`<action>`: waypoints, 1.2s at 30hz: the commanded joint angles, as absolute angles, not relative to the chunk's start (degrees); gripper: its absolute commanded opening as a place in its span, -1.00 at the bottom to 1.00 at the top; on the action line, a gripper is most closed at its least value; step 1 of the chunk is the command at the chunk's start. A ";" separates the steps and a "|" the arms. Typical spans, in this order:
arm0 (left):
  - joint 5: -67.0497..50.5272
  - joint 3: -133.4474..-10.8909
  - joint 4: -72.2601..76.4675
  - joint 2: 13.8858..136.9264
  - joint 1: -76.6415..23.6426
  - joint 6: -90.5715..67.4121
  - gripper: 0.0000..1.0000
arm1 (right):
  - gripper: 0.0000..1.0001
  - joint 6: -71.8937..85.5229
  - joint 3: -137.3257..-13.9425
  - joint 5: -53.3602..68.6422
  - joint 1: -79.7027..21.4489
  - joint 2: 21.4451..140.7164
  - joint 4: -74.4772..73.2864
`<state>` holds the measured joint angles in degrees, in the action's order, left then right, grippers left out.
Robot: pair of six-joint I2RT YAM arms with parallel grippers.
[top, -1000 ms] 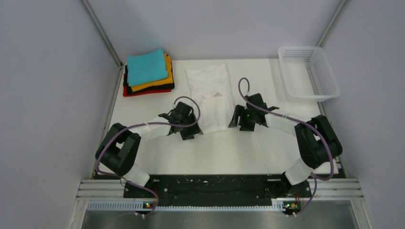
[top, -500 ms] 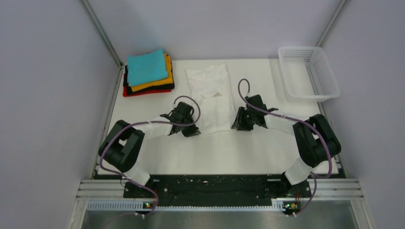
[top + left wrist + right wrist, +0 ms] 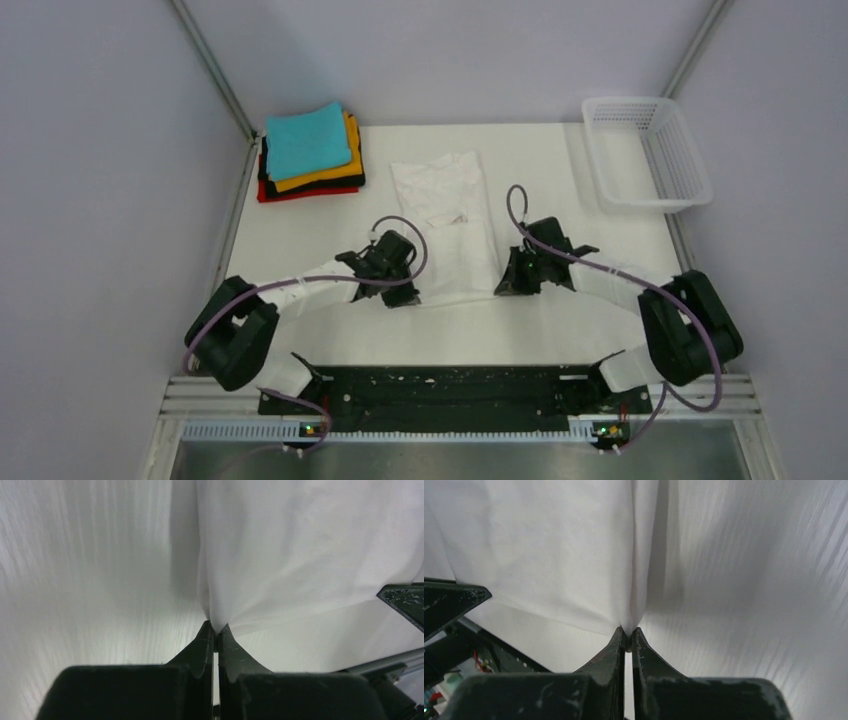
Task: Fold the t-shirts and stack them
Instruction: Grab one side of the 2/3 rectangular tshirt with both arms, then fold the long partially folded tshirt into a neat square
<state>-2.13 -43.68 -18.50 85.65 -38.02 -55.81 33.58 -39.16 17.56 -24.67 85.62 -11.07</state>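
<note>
the white t-shirt (image 3: 447, 225) is lying flat and lengthwise in the middle of the counter (image 3: 300, 240), its collar end pointing away from the arm bases and its hem end nearest them. the left arm (image 3: 300, 292) is reaching low over the counter from the left of the shirt, elbow bent far out to the side and forearm running almost level toward the hem's left corner. there the left hand (image 3: 405, 297) is pinching the cloth. in the left wrist view its two dark fingers (image 3: 200, 647) are pressing together on the shirt's edge, and the fabric (image 3: 300, 545) is gathering into a small pleat at the tips. the right arm (image 3: 620, 285) is mirroring this pose from the right of the shirt, elbow swung wide and forearm angling in toward the hem's right corner. the right hand (image 3: 503, 285) is likewise clamping that corner. the right wrist view is showing its fingers (image 3: 616, 647) closing on a thin fold of white cloth (image 3: 549, 545). a purple cable is looping above each wrist. beyond the shirt's far left corner, apart from it, a folded stack (image 3: 310, 150) of t-shirts is sitting with teal on top and orange, black and red beneath. well off to the shirt's far right, a white mesh basket (image 3: 650, 150) is standing at the counter's corner.
</note>
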 commanded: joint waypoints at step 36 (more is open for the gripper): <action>-12.32 -65.68 -23.45 77.19 -25.57 -41.48 -1.00 | -1.00 30.95 -65.69 11.57 -23.28 72.72 -18.02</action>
<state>-7.33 -59.88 -24.80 72.23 -28.86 -46.13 31.66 -60.62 14.57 -24.27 69.01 -23.73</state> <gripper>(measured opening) 0.024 0.017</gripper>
